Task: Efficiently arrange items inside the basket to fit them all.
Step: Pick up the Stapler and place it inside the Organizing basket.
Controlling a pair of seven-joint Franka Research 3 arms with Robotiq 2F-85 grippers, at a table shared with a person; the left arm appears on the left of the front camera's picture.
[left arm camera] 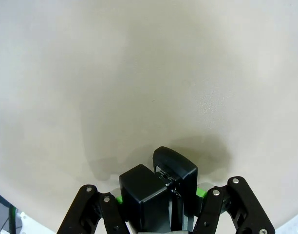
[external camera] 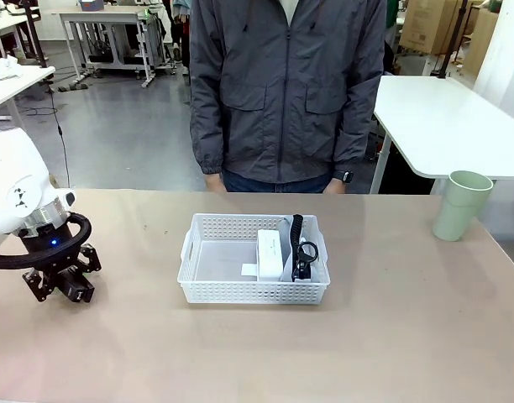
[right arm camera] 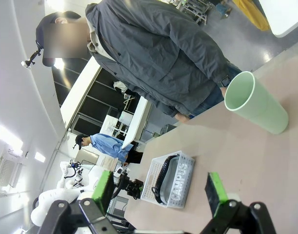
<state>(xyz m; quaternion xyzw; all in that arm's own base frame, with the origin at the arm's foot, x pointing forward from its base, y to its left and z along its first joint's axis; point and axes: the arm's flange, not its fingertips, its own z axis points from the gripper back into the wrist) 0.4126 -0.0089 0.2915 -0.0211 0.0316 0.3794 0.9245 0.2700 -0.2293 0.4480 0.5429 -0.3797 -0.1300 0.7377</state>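
Note:
The white lattice basket (external camera: 198, 281) stands mid-table, in front of a person in a grey jacket. In its right half a small white box (external camera: 272, 253) stands on edge beside a black strap (external camera: 296, 231) and another black piece I cannot make out. In the right wrist view the basket (right arm camera: 154, 179) holds the black strap. The pale green cup (external camera: 462, 205) stands alone at the far right, and also shows as the cup (right arm camera: 256, 103). My left gripper (external camera: 65, 290) hangs shut over bare table at the left; its fingers (left arm camera: 139, 187) press together. My right gripper (right arm camera: 160, 195) is open and holds nothing.
The basket's left half is bare floor, apart from a small white tag. The person's hands hang at the far table edge. A white side table (external camera: 458, 126) stands behind the cup. Wide bare tabletop lies on both sides of the basket.

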